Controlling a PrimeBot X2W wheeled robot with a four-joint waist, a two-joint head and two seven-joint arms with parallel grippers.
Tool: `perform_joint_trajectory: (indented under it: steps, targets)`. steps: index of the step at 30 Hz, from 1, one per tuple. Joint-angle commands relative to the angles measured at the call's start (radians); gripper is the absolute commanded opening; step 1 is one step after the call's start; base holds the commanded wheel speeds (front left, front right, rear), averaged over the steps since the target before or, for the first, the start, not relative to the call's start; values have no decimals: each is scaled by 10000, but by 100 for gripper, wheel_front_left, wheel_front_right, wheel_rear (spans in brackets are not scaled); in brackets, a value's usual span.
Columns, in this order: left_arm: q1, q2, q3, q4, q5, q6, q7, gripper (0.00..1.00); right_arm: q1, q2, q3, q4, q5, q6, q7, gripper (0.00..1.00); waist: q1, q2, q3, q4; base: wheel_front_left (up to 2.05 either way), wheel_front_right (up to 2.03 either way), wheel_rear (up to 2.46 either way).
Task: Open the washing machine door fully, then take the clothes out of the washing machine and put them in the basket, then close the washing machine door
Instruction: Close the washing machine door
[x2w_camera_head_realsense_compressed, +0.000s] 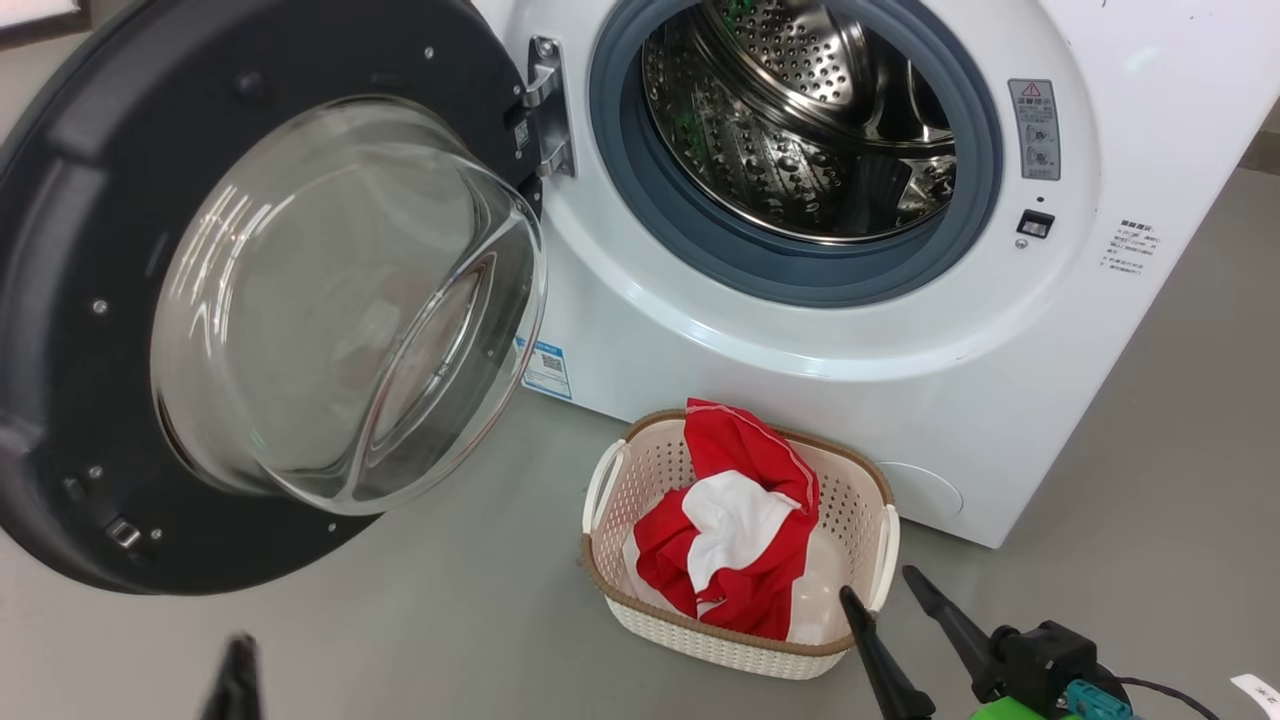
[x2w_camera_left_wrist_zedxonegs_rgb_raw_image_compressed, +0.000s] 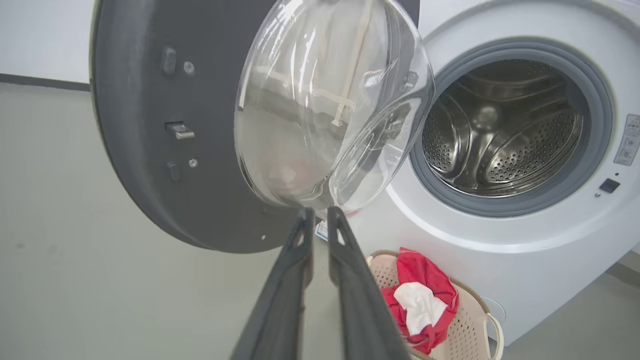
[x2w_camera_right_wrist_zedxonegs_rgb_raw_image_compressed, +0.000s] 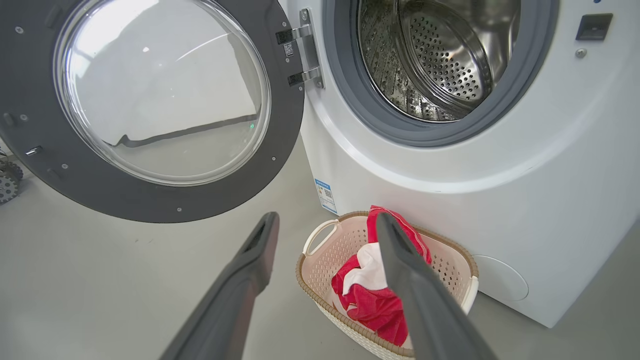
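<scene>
Right claw (x2w_camera_head_realsense_compressed: 873, 588) gapes wide and empty beside the basket (x2w_camera_head_realsense_compressed: 690, 645), which sits on the floor just before the washing machine (x2w_camera_head_realsense_compressed: 800, 400), red-and-white clothes (x2w_camera_head_realsense_compressed: 745, 540) inside. Left wrist view: left claw (x2w_camera_left_wrist_zedxonegs_rgb_raw_image_compressed: 318, 212), narrow, empty, points at the open washing machine door (x2w_camera_left_wrist_zedxonegs_rgb_raw_image_compressed: 140, 125). Right wrist view: wide-set fingers (x2w_camera_right_wrist_zedxonegs_rgb_raw_image_compressed: 240, 280) over the basket.

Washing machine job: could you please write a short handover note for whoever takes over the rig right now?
Grippers: the left gripper has its jaws a slim gap apart, empty, aimed toward the washing machine door. The right gripper is wide open, empty, near the basket.
Things: the door hangs wide open; the clothes lie in the basket on the floor before the washing machine; the drum looks empty.
Done: door opened, clothes moved.
Left: close the door.
</scene>
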Motion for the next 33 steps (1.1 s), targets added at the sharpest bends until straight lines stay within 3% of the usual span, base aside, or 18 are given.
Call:
perform_joint_trajectory:
  steps: [1,4,8,15,19,23,28,33]
  targets:
    - [-673,51,690,-586,45,-175,-51,0,-179,17,51,-261,105,67,-65,100,0,-1,-13,-16,0,0,0]
    - [-1604,59,1706,-1754,403,-502,-51,0,12,98,-214,-339,60,67,-65,100,0,-1,-8,-30,0,0,0]
    - [-2476,474,2250,-2460,614,-618,-51,0,145,144,-394,-382,22,67,-65,100,0,-1,7,-38,0,0,0]
    - [-4945,2687,2782,-2314,-454,-643,-51,0,283,229,-761,-498,-82,67,-65,100,0,-1,122,-53,0,0,0]
    - [-6393,3772,3032,-1108,-1382,-644,-51,0,329,273,-999,-605,-155,67,-65,100,0,-1,178,-58,0,0,0]
    - [-7390,4543,3007,1195,-2637,-644,-5,0,419,308,-1177,-716,-217,67,-65,100,0,-1,230,-64,0,0,0]
    - [-8448,5298,2605,4491,-4671,-645,1830,0,524,333,-1387,-843,-313,67,-65,100,0,-1,342,-80,0,0,0]
    - [-9001,5706,2231,6361,-6104,-645,3751,0,580,343,-1479,-873,-388,67,-65,100,0,-1,395,-93,0,0,0]
